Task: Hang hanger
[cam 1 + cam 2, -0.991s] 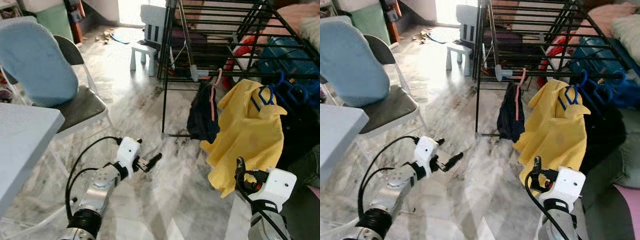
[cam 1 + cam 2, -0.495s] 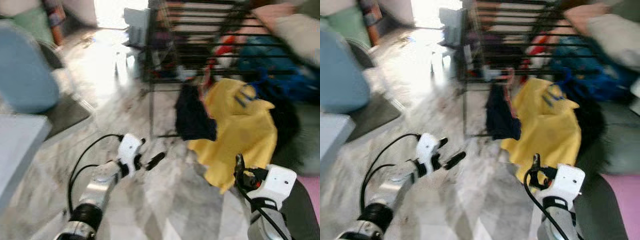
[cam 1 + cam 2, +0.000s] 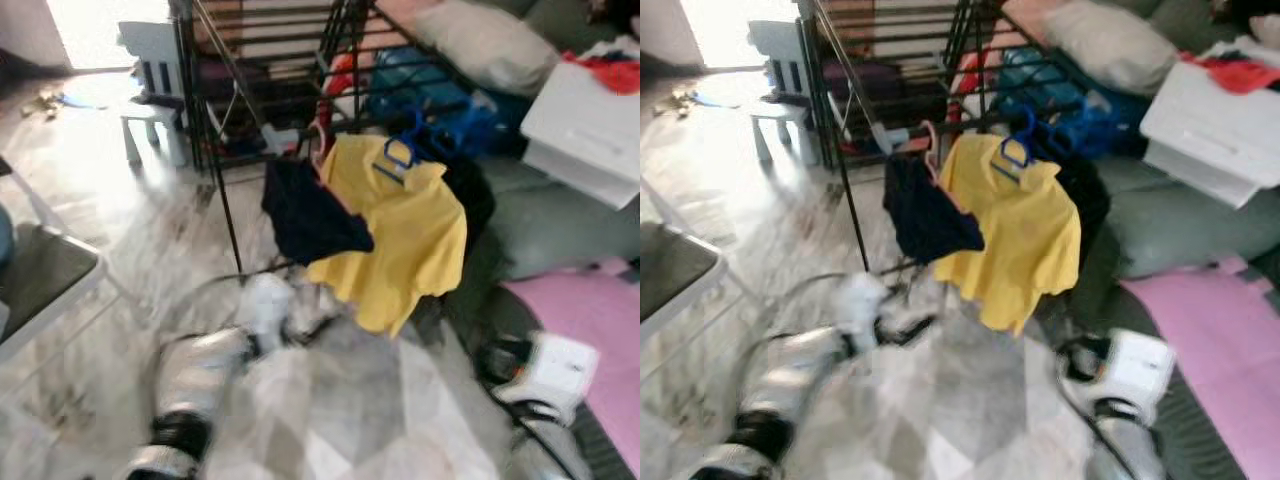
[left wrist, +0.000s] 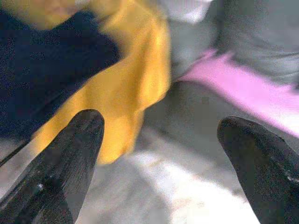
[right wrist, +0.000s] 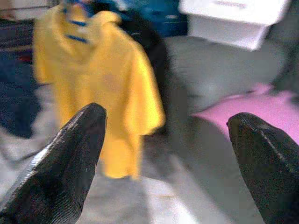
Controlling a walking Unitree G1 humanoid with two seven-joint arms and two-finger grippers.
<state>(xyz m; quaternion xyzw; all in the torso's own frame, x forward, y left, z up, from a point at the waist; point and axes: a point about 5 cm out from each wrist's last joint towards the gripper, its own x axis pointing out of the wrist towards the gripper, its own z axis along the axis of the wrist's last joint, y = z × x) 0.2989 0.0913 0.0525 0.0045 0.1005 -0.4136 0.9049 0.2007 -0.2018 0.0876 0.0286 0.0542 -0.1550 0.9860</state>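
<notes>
A yellow polo shirt (image 3: 395,235) hangs on a blue hanger (image 3: 402,152) from the black drying rack (image 3: 250,80), with a dark navy garment (image 3: 305,215) on a pink hanger (image 3: 930,140) just beside it, the two cloths touching. Both already sit on a low rail of the rack, so the hanger to be hung is probably one of these, though nothing marks which. The head views are smeared, which suggests the robot is turning or walking towards the rack, not reaching.

The left gripper (image 4: 159,158) has its two black fingers spread wide with nothing between them, pointed at the hem of the yellow shirt and the navy cloth. The right gripper (image 5: 170,158) is likewise splayed and empty, facing the yellow shirt. Both arms ride low over the marble floor (image 3: 120,240), held forward, apparently ready for a grasp.

A pink mat (image 3: 1210,340), a grey cushion (image 3: 1170,225) and a white box (image 3: 1215,110) lie to the right
</notes>
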